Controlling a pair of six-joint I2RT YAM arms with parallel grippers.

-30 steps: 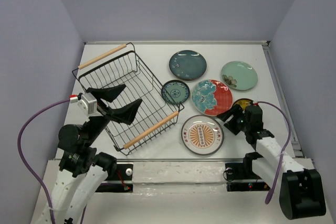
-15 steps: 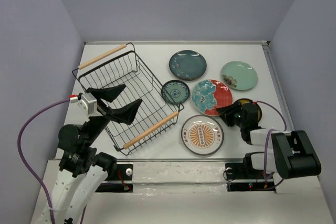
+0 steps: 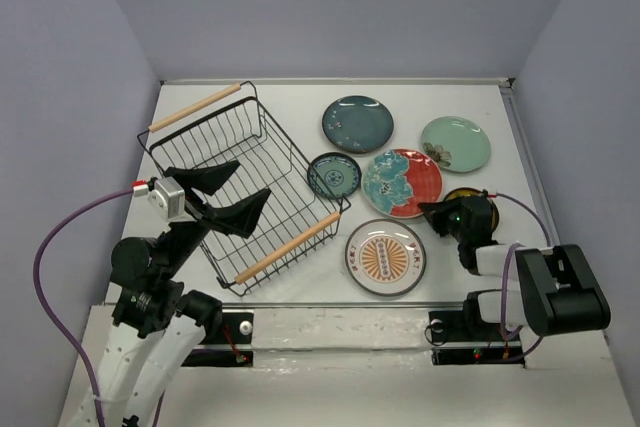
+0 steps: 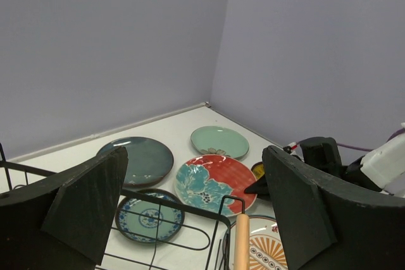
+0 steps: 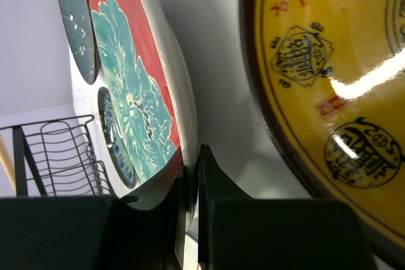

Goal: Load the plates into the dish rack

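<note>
**1. dish rack**: black wire basket w/ 2 wood handles. It sits skewed on the L half of the white table. All pos. below are given rel. to it.

**2. L gripper**: hangs over the rack's interior. Jaws are spread wide w/ nothing btwn them.

**3. plates, qty 6:** all lie outside the rack, on the table to its R.
- a) patterned teal plate: small, flat, just beside the rack's R wall.
- b) dark teal plate: R of the rack's far end, beyond (a).
- c) red plate: teal flower; sits R of (a), one plate further from the rack.
- d) cream-orange plate: flat, near the rack's near-R corner, by the end of the near handle.
- e) mint plate: furthest R of the rack, on the far side of (c).
- f) yellow plate: small, dark rim, printed marks. It is well R of the rack, past (c), and mostly hidden by the R arm from above. The wrist view shows it just beside the red plate's edge.

**4. R gripper**: well R of the rack, low btwn (c) and (f). Jaws are closed onto the red plate's near-R rim, w/ the edge caught btwn the fingers in the wrist view. Cannot tell whether that rim is raised off the table.
</note>
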